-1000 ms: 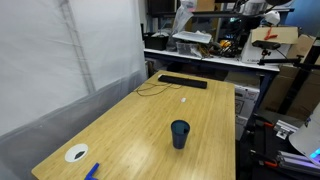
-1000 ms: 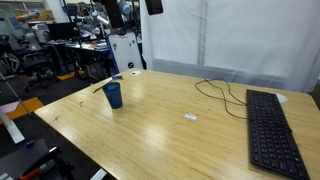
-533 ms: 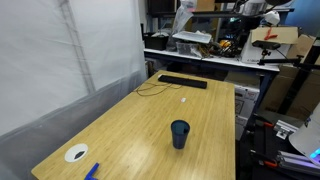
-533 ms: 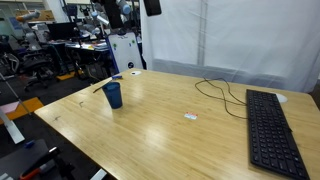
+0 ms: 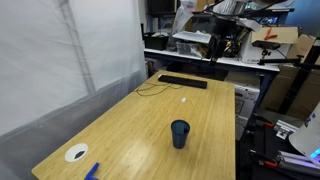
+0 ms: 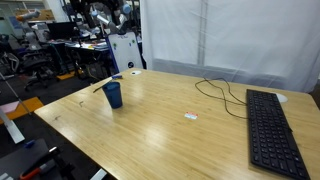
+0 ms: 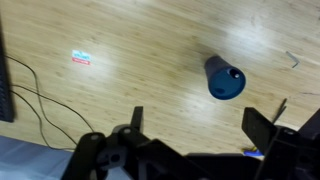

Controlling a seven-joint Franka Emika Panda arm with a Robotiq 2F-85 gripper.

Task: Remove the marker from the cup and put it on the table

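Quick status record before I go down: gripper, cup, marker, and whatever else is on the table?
gripper: open, holding nothing, high above the table
cup: upright on the table, apart from the gripper
marker: not discernible; the cup's inside looks dark in the wrist view
keyboard: flat at one end of the table, far from the cup
white disc: near a table corner, apart from the cup
small tag: flat on the wood

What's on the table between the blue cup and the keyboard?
One small white scrap on the table, plus a thin black cable close to the keyboard; nearer the cup it's bare wood. Seen in an exterior view.
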